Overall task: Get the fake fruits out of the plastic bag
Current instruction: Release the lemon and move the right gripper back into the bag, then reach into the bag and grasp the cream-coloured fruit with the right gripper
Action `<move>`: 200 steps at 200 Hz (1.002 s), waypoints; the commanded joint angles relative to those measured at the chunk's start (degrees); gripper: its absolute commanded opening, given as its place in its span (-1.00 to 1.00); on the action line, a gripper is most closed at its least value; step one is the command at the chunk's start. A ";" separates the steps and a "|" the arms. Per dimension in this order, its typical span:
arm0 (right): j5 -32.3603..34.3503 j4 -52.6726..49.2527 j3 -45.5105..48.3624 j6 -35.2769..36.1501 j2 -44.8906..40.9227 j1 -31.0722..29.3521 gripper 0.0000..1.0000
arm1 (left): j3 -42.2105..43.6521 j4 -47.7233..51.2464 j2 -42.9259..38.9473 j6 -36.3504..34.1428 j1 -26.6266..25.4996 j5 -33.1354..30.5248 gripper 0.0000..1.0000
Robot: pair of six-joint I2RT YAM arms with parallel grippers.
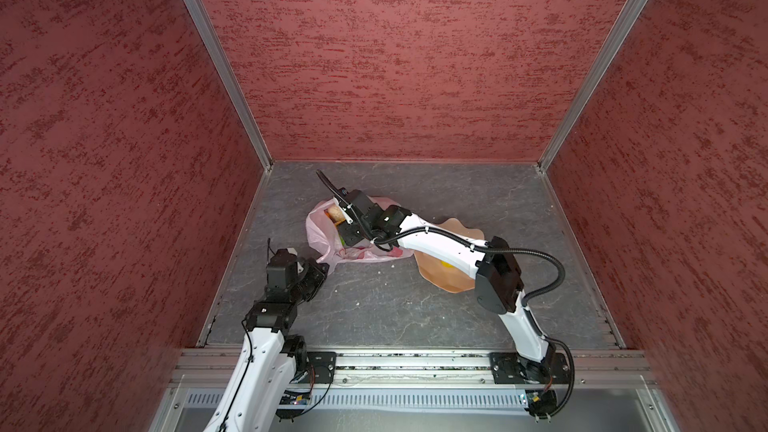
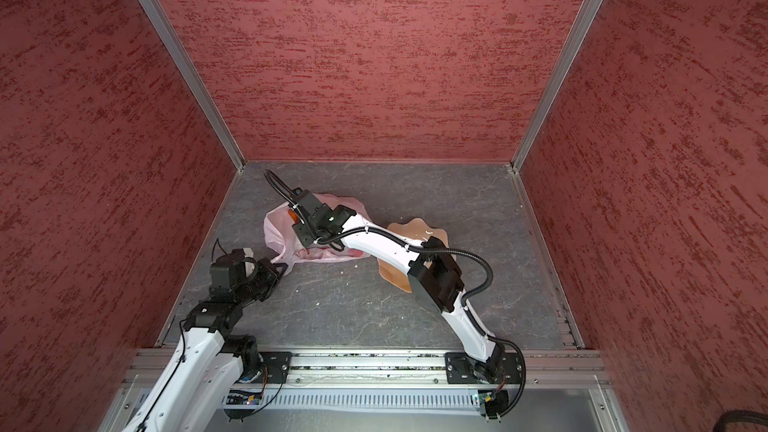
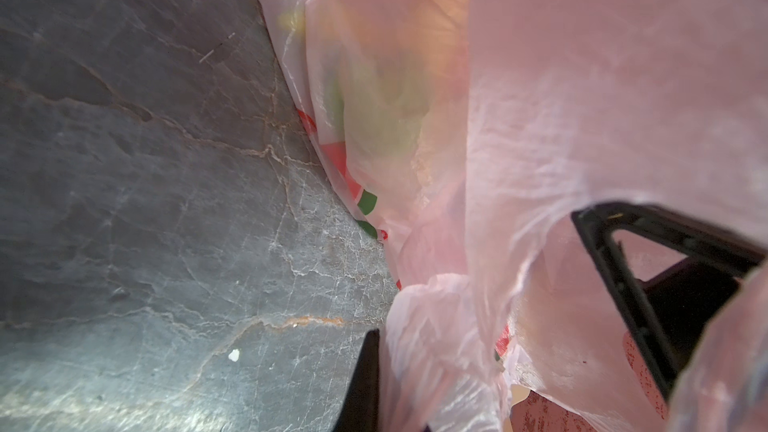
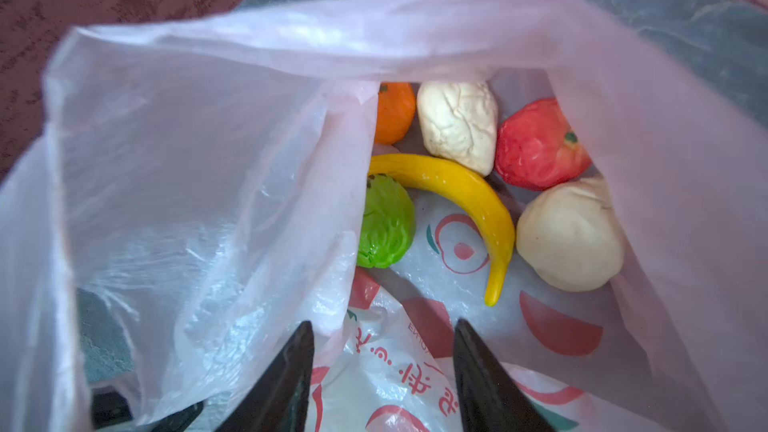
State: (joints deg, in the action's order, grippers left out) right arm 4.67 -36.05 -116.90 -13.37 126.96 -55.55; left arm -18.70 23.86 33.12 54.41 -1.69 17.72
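The pale-pink plastic bag [image 1: 322, 238] lies at the back left of the floor in both top views, its mouth held open. My left gripper [image 1: 323, 266] is shut on the bag's near left edge; one black finger [image 3: 368, 371] shows against the film. My right gripper [image 4: 383, 324] is inside the bag's mouth, open, with only printed film under it. Beyond its tips lie the fake fruits: a yellow banana [image 4: 465, 197], a green one [image 4: 386, 222], an orange one [image 4: 395, 112], a red one [image 4: 540, 143], a lumpy cream one [image 4: 457, 126] and a rounder cream one [image 4: 571, 234].
A tan wavy-edged plate [image 1: 440, 274] lies right of the bag, partly under my right forearm, with something yellow on it. Red textured walls enclose the grey stone floor [image 1: 395, 309] on three sides. A metal rail runs along the front.
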 commanded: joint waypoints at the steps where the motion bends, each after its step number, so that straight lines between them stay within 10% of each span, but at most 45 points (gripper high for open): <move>1: -0.37 -1.90 -2.98 -2.09 1.00 1.78 0.10 | 1.11 1.45 -1.06 -0.71 -0.36 -0.18 -0.88; 200: 10.03 -4.48 -13.79 -11.04 14.40 7.39 0.51 | 5.67 3.02 -4.74 0.65 -0.59 1.71 -0.94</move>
State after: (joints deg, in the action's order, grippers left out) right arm 12.16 -39.79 -128.95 -22.76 139.90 -48.49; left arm -13.82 28.25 28.64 54.65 -1.96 18.85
